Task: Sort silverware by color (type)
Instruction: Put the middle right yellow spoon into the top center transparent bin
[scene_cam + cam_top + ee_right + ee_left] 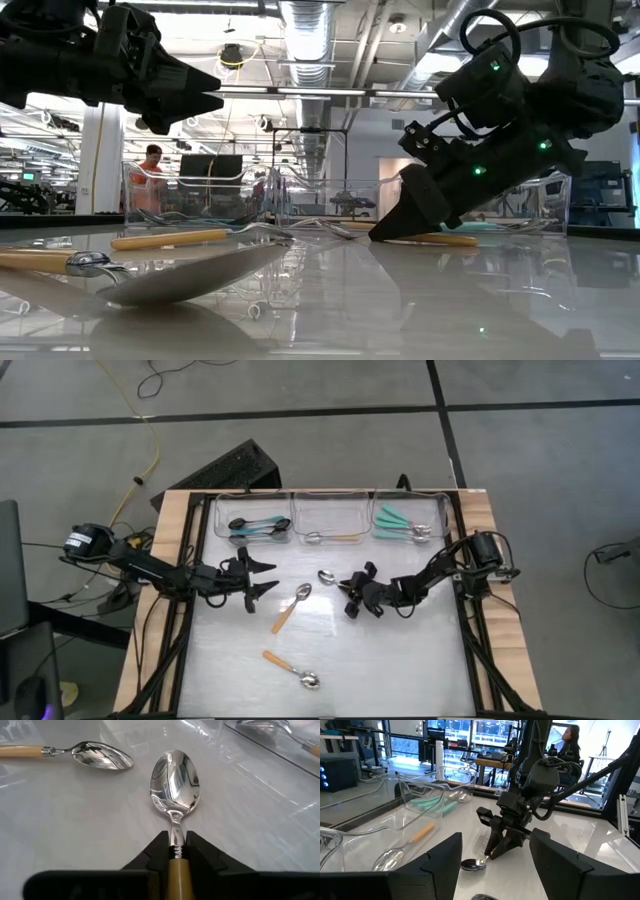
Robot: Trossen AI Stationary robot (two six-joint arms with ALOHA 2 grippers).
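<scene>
My right gripper [350, 596] sits at the table's middle, shut on an orange-handled spoon with a silver bowl [175, 779]. My left gripper [256, 578] hovers open to the left of it, above the table, holding nothing. Through its fingers in the left wrist view I see the right gripper [506, 840] and the spoon's bowl [474, 864]. Two more orange-handled spoons lie flat on the table, one [291, 608] between the grippers and one [292, 669] nearer the near edge. My right gripper pinches the spoon's orange handle [176, 870] between its two fingers, just behind the metal collar at the neck. The fingers slant down from the table's right side and lie along the handle. The bowl [327, 576] points toward the left arm and rests on the table.
Three clear trays stand along the far edge. The left tray [220, 520] holds blue-handled black spoons, the middle tray [335, 510] one orange-handled spoon, and the right tray [440, 510] teal-handled spoons. People show in the room beyond the table.
</scene>
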